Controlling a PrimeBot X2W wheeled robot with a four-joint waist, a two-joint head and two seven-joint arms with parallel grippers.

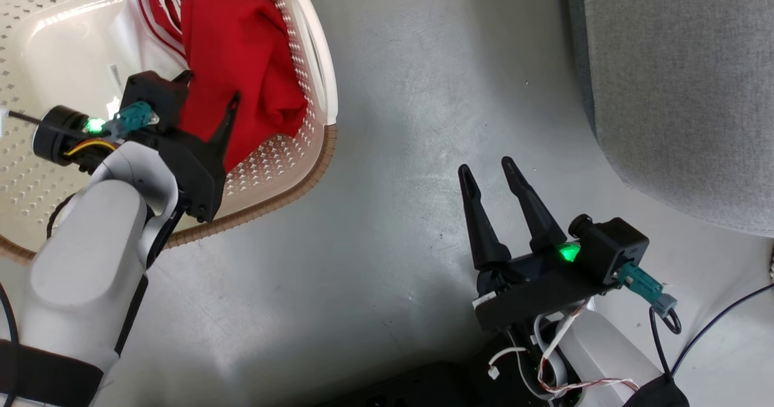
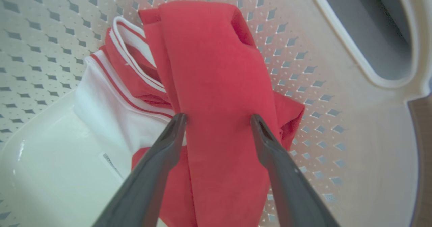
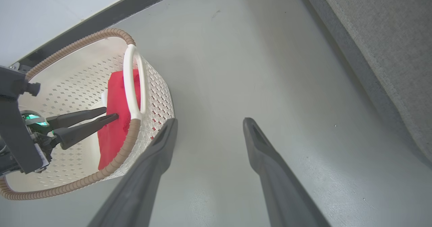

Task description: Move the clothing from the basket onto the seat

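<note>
Clothing [image 1: 242, 50] in the basket [image 1: 275, 196] sits under the down-reaching left gripper [image 1: 211, 86], spread wide; right gripper [image 1: 485, 165] likewise wide.

Free room and obstructions:
- Floor [image 1: 393, 92] between basket [image 1: 272, 153] and seat [image 1: 683, 80] is a bare grey strip. The right end effector [image 1: 485, 165] hangs over it, fingers apart with nothing between them
- The strip is bounded on the robot's right by the seat's rounded edge, and on the left by the basket's perforated wall and brown rim
- Inside the basket, the clothing [image 1: 242, 50] is heaped against the wall under the white handle [image 1: 317, 62]
- The left end effector [image 2: 218, 116] is down inside the walls, fingers spread to either side of the red fold. Whether the tips touch the cloth is unclear
- The basket bottom beside the heap is bare plastic, open from above
</note>
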